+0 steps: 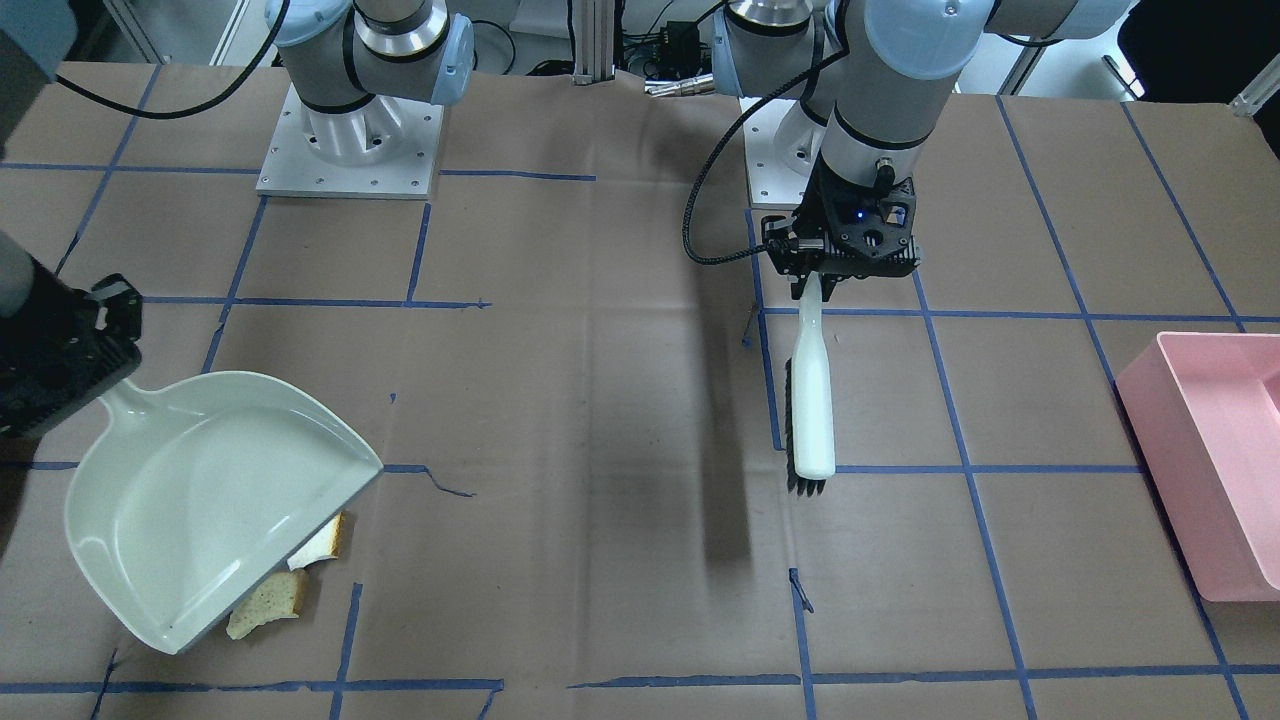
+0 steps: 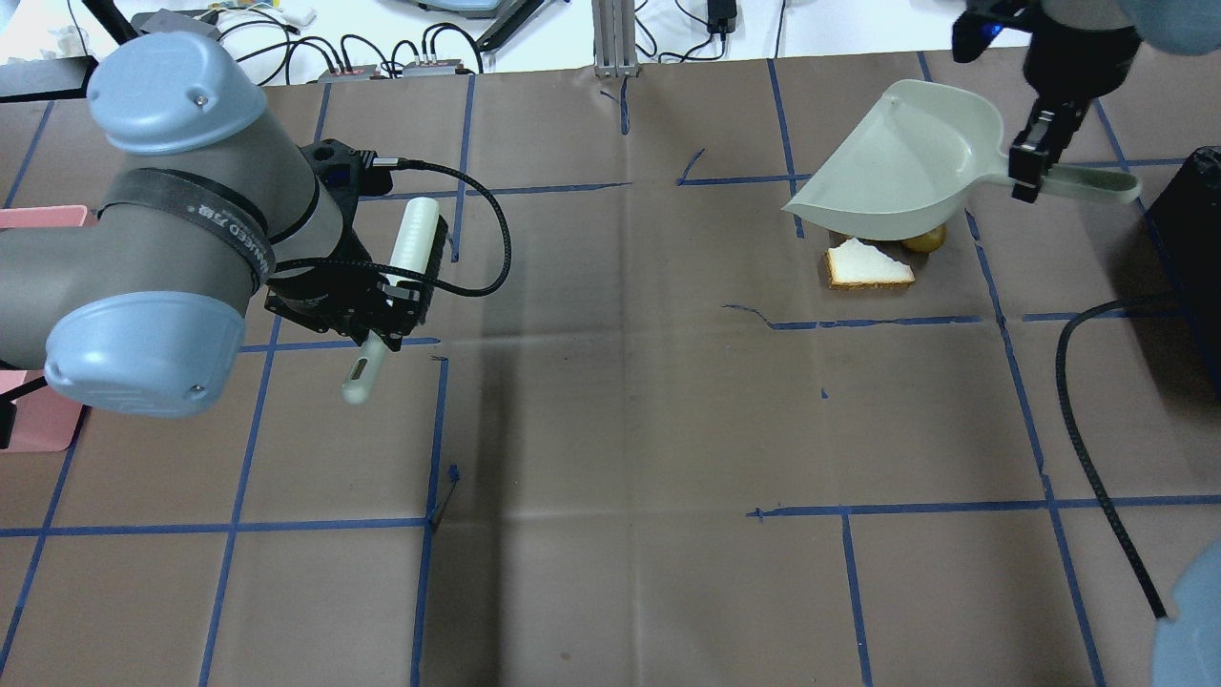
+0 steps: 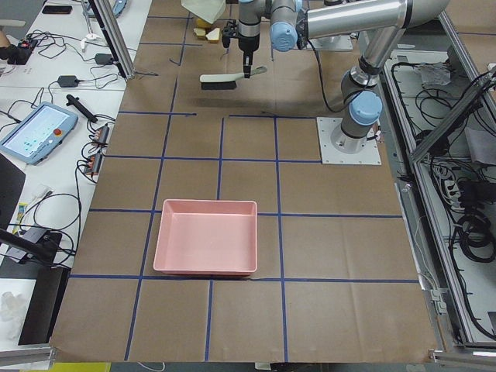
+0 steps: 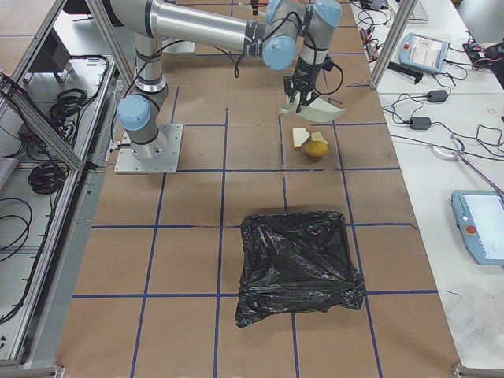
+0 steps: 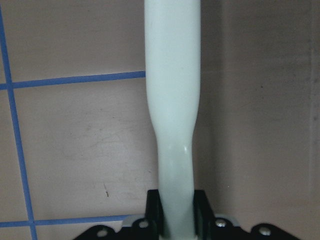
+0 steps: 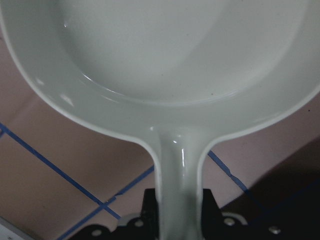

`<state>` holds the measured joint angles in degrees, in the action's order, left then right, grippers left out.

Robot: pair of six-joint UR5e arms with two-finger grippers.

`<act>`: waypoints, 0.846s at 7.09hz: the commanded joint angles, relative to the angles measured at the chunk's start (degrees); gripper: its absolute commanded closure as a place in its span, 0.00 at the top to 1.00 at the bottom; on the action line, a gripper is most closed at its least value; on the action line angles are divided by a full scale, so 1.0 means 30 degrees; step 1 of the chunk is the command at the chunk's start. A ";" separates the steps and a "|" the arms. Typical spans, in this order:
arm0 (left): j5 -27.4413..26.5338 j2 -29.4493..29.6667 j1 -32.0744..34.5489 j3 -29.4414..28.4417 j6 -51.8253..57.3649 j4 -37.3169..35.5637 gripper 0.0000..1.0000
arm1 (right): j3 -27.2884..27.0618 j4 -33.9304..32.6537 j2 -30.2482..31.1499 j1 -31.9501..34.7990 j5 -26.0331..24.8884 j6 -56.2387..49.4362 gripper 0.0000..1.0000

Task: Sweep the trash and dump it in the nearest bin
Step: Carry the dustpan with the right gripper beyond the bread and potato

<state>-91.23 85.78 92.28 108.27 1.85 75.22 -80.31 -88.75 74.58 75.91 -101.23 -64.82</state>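
- Here, nearest the robot, the left gripper (image 1: 815, 283) is clamped on the handle of the brush (image 1: 812, 400). The brush is held off the table, well apart from the trash. It likely has to cross over and come down behind the pile, on the side away from the pan.
- Farther out, the trash lies bunched together: a bread piece (image 1: 270, 600), a second bread piece (image 1: 325, 543) and the potato (image 2: 923, 239).
- Beyond that, the right gripper (image 2: 1032, 172) grips the handle of the dustpan (image 2: 906, 162), which hangs tilted over the pile.
- The pan's lip should probably go flat on the table just beside the trash, not on top of it. That way the lumpy potato gets pushed in rather than rolling off.
- The black bin (image 4: 299, 264), at the robot's right end, looks the nearer one. The pink tray (image 3: 205, 236) sits at the opposite end.
- Count: one brush, one dustpan, two bread pieces, one potato, two containers, two arms.
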 commanded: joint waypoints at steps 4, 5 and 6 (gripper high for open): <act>0.0029 0.0087 0.0029 0.0005 -0.0351 0.0296 0.01 | 0.0166 -0.6409 -0.1767 -0.3798 -0.1472 -1.4489 0.02; 0.0058 0.0088 0.0029 0.0005 -0.0498 0.0297 0.01 | 0.0341 -0.7061 -0.2295 -0.4439 -0.1211 -1.6431 0.01; 0.0087 0.0146 0.0058 0.0005 -0.0529 0.0297 0.01 | 0.0459 -0.7648 -0.2967 -0.4880 -0.1122 -1.7988 0.00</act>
<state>-91.07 86.07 92.39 108.28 0.55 76.07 -79.42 -108.98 68.02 63.06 -104.92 -111.99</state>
